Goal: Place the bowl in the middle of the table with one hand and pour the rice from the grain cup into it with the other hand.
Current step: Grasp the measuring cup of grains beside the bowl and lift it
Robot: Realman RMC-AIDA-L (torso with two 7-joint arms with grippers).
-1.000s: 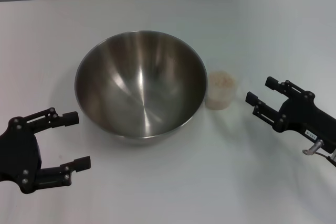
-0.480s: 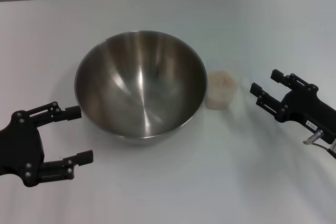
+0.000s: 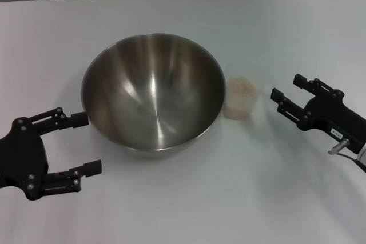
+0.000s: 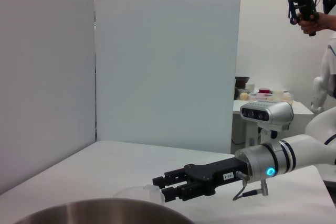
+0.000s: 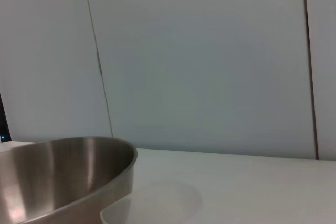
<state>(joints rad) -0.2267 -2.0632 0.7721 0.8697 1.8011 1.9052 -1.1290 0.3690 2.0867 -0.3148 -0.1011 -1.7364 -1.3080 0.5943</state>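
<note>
Large round brushed stainless-steel bowl (image 3: pixel 153 91), glossy inside; small clear plastic cup (image 3: pixel 241 98); smooth matt white tabletop (image 3: pixel 229 198).

Setting: robotics lab. Evidence: plain white partition panels (image 4: pixel 157 51) stood behind the white table (image 3: pixel 171 210); beyond the table's far end, a second white robot (image 4: pixel 320 129), a side bench (image 4: pixel 262 109) with cluttered containers, and a person's hand (image 4: pixel 310 11) holding a black handheld device.
</note>
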